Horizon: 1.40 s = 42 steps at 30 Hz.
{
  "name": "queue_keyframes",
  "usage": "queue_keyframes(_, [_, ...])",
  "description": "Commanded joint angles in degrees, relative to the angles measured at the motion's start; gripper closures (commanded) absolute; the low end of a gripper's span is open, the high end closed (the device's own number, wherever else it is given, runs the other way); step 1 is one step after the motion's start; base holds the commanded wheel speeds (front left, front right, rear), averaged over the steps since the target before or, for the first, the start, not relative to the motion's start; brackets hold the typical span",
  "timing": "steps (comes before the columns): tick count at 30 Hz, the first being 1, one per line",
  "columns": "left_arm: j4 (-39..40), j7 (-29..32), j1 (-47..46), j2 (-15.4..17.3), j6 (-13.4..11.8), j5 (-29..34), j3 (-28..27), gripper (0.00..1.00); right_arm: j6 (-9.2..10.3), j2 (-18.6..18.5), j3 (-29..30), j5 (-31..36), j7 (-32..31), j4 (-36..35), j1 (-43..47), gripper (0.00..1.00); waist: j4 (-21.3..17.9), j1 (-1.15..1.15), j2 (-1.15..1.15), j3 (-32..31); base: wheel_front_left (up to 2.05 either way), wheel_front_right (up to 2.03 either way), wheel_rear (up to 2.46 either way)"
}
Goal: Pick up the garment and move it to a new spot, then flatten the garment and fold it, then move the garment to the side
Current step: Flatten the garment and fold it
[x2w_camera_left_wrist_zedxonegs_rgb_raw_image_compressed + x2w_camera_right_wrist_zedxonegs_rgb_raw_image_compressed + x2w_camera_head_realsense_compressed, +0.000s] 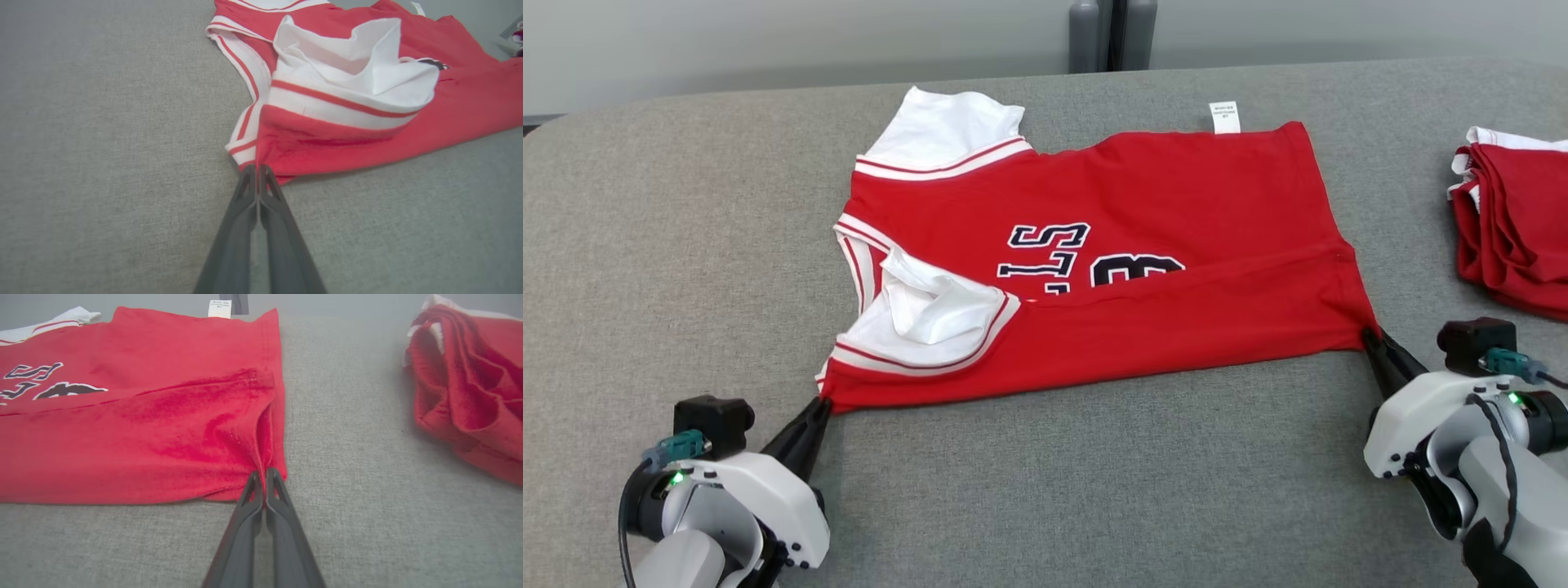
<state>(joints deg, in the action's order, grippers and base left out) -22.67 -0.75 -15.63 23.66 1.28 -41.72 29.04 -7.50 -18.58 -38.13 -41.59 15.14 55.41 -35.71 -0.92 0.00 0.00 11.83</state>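
Note:
The garment (1143,245) is a red jersey with white sleeves and dark lettering, spread on the grey table with its near long edge folded up over the front. My left gripper (822,403) is shut on the garment's near left corner (261,161), by the white striped sleeve (347,73). At the other end, my right gripper (1369,333) is shut on the near right corner (263,465) at the hem. A white label (1224,117) sticks out at the far edge. Both pairs of fingers lie low along the table.
Another red and white garment (1515,233) lies bunched at the table's right edge, close to my right arm, and appears in the right wrist view (470,388). The grey fabric tabletop (686,245) stretches wide to the left. A dark post (1111,33) stands behind.

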Motion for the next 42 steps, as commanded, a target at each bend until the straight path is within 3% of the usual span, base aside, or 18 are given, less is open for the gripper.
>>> queue_keyframes(1, [0.3, 0.0, 0.8, 0.7, 0.1, 0.0, -0.1, 1.00, 0.00, -1.1, 0.4, -0.6, 0.0, -0.5, 1.4, 1.00, -0.1, 0.00, 0.00, -0.2, 0.00, 0.00, 0.00])
queue_keyframes(8, [6.8, 0.7, 6.5, 2.3, -1.5, -1.2, 0.1, 1.00, 0.00, -4.1, 0.2, -3.0, 0.0, -6.1, 8.1, 1.00, -0.2, 0.00, 0.00, -1.5, 0.00, 0.00, 0.00])
queue_keyframes(22, [21.5, 6.2, 17.5, 6.7, -7.2, -2.6, 0.8, 1.00, 0.00, -10.1, 0.1, -5.6, -0.1, -14.1, 19.3, 1.00, 0.2, 0.00, 0.00, -2.3, 0.00, 0.00, 0.00])
queue_keyframes(33, [24.3, 7.2, 19.1, 8.4, -9.0, -2.7, 0.0, 1.00, 0.00, -11.9, 1.1, -5.3, -2.6, -18.9, 21.6, 1.00, 0.0, 0.00, 0.00, -3.1, 0.00, 0.00, 0.00])
queue_keyframes(41, [22.6, 7.6, 18.4, 7.0, -9.2, -3.3, 0.7, 1.00, 0.00, -11.9, 1.2, -5.5, -6.0, -19.8, 22.8, 1.00, 0.2, 0.00, 0.00, -3.4, 0.00, 0.00, 0.00])
queue_keyframes(42, [22.4, 7.7, 18.3, 6.8, -9.4, -3.6, 0.6, 1.00, 0.00, -11.9, 1.4, -5.3, -6.0, -19.7, 22.9, 0.96, 0.2, 0.00, 0.00, -3.4, 0.00, 0.00, 0.00])
